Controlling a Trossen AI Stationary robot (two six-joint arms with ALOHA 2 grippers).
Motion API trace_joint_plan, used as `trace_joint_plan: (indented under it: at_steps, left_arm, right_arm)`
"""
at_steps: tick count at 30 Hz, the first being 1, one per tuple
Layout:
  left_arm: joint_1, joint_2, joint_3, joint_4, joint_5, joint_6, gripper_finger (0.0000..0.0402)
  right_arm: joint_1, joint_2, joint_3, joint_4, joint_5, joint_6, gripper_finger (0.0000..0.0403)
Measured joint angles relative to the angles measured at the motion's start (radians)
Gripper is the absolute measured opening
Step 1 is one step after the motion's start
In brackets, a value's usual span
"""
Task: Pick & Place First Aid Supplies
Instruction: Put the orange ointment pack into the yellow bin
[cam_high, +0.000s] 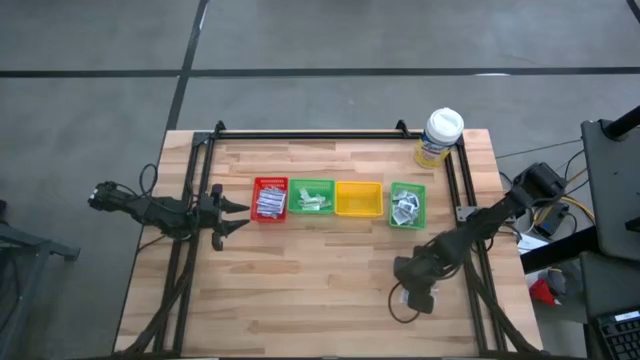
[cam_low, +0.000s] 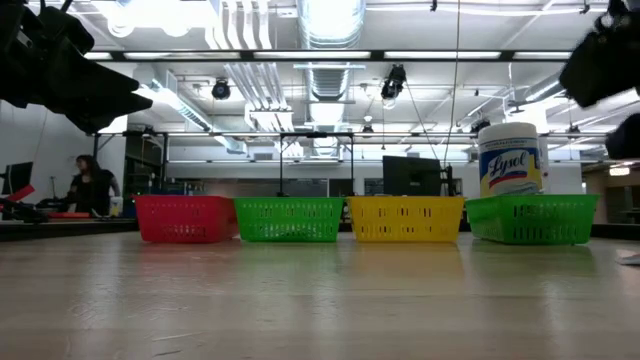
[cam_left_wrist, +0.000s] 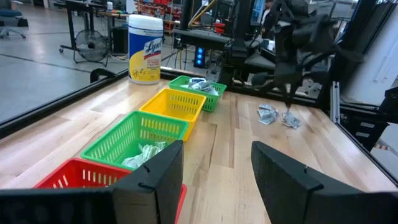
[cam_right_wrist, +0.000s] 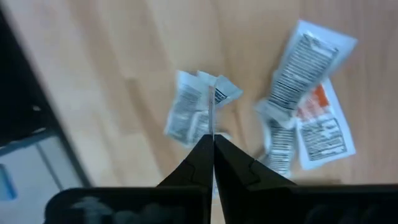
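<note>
- Right gripper (cam_right_wrist: 213, 144) above table's front right, fingers pinched together on thin edge of a small paper packet (cam_right_wrist: 196, 111); packet hanging edge-on, long axis running away from the fingertips.
- Loose packets (cam_right_wrist: 308, 99) flat on the wooden table (cam_high: 330, 270) just beside: glossy white printed paper, one marked orange, rectangular, crinkled.
- Left gripper (cam_left_wrist: 214, 177) near red tray (cam_high: 270, 199), fingers part open, holding nothing.
- More packets in far green tray (cam_high: 407, 205).

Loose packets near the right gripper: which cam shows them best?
Right wrist view: the loose packets fill the frame, print visible, with the right gripper shut on one. The left wrist view shows them small and far; the high view hides them under the arm; the low view shows none.
</note>
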Motion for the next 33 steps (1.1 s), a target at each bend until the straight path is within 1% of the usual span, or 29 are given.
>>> trace_joint_plan:
  at_steps: [5, 7, 9, 13, 18, 23, 26, 29, 33]
  left_arm:
    - [0.000, 0.000, 0.000, 0.000, 0.000, 0.000, 0.0188]
    - [0.000, 0.000, 0.000, 0.000, 0.000, 0.000, 0.0188]
    - [0.000, 0.000, 0.000, 0.000, 0.000, 0.000, 0.0188]
    - [0.000, 0.000, 0.000, -0.001, 0.000, 0.000, 0.0188]
    - [0.000, 0.000, 0.000, -0.001, 0.000, 0.000, 0.0188]
    - [0.000, 0.000, 0.000, -0.001, 0.000, 0.000, 0.0188]
    - [0.000, 0.000, 0.000, 0.000, 0.000, 0.000, 0.0188]
    - [0.000, 0.000, 0.000, -0.001, 0.000, 0.000, 0.0188]
    - [0.000, 0.000, 0.000, 0.000, 0.000, 0.000, 0.0188]
  right_arm:
    - [0.000, -0.067, 0.052, 0.004, 0.001, -0.025, 0.0008]
    - [0.000, -0.093, 0.075, 0.017, 0.009, -0.066, 0.0008]
    - [0.000, -0.119, 0.095, 0.051, 0.040, -0.133, 0.0008]
    - [0.000, -0.165, 0.119, 0.173, 0.189, -0.300, 0.0008]
    - [0.000, -0.196, 0.128, 0.284, 0.461, -0.505, 0.0008]
    - [-0.001, -0.197, 0.128, 0.290, 0.752, -0.627, 0.0008]
    - [-0.005, -0.184, 0.128, 0.290, 0.899, -0.696, 0.0008]
    - [-0.023, -0.169, 0.128, 0.291, 0.982, -0.781, 0.0008]
    - [-0.082, -0.149, 0.127, 0.290, 1.014, -0.873, 0.0008]
